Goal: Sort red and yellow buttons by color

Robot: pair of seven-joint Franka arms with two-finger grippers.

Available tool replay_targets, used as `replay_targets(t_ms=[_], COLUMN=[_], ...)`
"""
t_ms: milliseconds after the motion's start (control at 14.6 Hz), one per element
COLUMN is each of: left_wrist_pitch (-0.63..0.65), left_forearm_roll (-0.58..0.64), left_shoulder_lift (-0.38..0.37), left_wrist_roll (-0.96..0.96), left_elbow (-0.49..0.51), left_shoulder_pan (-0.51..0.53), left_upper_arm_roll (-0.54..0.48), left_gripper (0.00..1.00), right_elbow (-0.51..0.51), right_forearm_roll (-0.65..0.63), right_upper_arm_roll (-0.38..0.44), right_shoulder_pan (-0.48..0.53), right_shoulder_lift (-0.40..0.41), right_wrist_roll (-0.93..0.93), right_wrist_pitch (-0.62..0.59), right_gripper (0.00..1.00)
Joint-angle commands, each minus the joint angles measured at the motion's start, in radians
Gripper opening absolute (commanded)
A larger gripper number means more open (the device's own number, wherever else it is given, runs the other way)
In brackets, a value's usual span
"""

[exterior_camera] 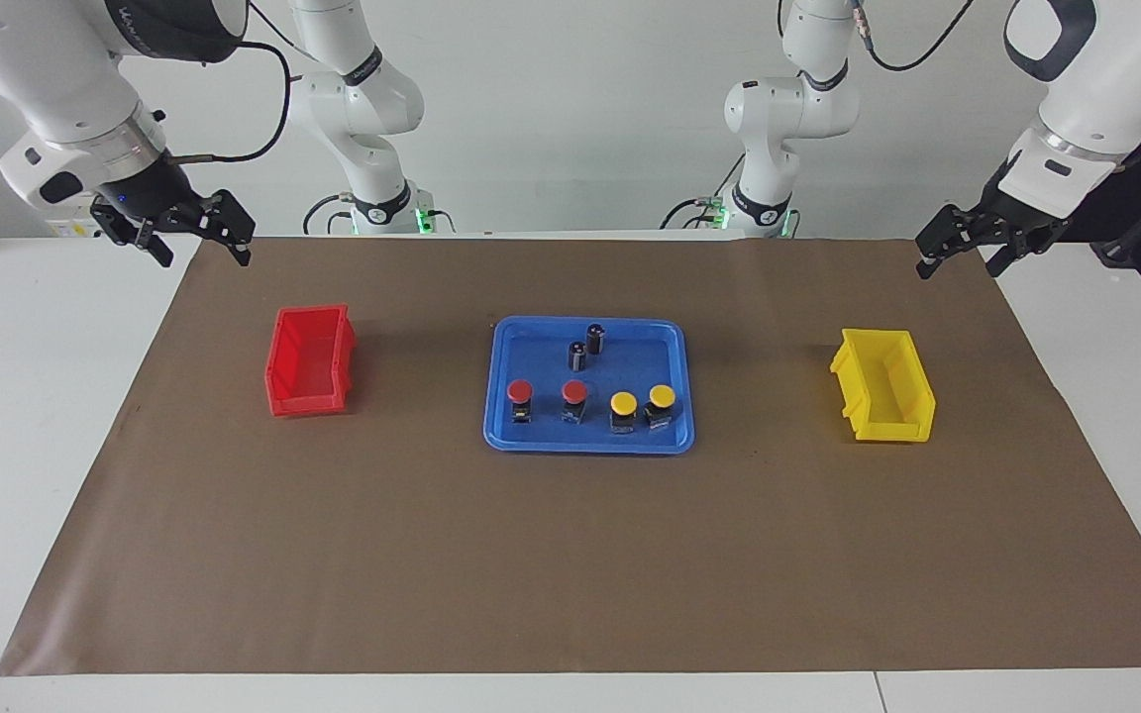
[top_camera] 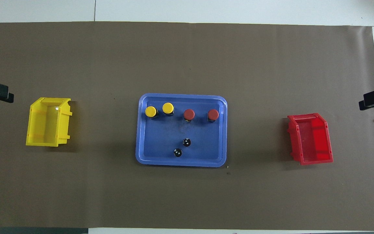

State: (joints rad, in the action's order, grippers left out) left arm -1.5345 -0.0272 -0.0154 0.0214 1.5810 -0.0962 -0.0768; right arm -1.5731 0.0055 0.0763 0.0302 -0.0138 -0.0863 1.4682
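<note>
Two red buttons (exterior_camera: 520, 392) (exterior_camera: 574, 393) and two yellow buttons (exterior_camera: 623, 404) (exterior_camera: 662, 397) stand in a row in the blue tray (exterior_camera: 531, 347), along the side farther from the robots. From overhead the yellow buttons (top_camera: 150, 111) (top_camera: 168, 108) and red buttons (top_camera: 189, 114) (top_camera: 213, 114) show as round caps. My right gripper (exterior_camera: 204, 257) hangs open and empty over the middle of the brown mat's edge at its own end. My left gripper (exterior_camera: 959, 267) hangs open and empty over the middle of the mat's edge at the other end. Both arms wait away from the tray.
A red bin (exterior_camera: 311, 361) sits toward the right arm's end and a yellow bin (exterior_camera: 885, 384) toward the left arm's end, both empty. Two dark upright cylinders (exterior_camera: 595, 339) (exterior_camera: 577, 355) stand in the tray, nearer to the robots than the buttons. A brown mat (exterior_camera: 570, 555) covers the table.
</note>
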Motion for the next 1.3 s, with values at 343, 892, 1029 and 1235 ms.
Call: replay_targets(t_ms=[343, 892, 1029, 1235], left_wrist_pitch=[-0.015, -0.015, -0.015, -0.015], left_forearm_roll=[-0.01, -0.01, -0.01, -0.01], left_shoulder_lift=[-0.018, -0.018, -0.018, -0.018], left_wrist_roll=[0.003, 0.003, 0.003, 0.003], left_elbow=[0.027, 0.027, 0.027, 0.027], left_shoulder_pan=[0.003, 0.004, 0.003, 0.003], left_upper_arm_roll=[0.0, 0.0, 0.0, 0.0], left_gripper=[1.0, 1.0, 1.0, 1.0], right_elbow=[-0.018, -0.018, -0.008, 0.092], right_forearm_roll=[-0.012, -0.012, -0.01, -0.005], right_upper_arm_roll=[-0.001, -0.003, -0.015, -0.067], right_shoulder_pan=[0.0, -0.004, -0.004, -0.028], right_shoulder_lift=[-0.018, -0.017, -0.006, 0.064], right_wrist_roll=[-0.015, -0.012, -0.01, 0.063], right_wrist_pitch=[-0.006, 0.004, 0.023, -0.011], right_gripper=[1.0, 1.0, 1.0, 1.0])
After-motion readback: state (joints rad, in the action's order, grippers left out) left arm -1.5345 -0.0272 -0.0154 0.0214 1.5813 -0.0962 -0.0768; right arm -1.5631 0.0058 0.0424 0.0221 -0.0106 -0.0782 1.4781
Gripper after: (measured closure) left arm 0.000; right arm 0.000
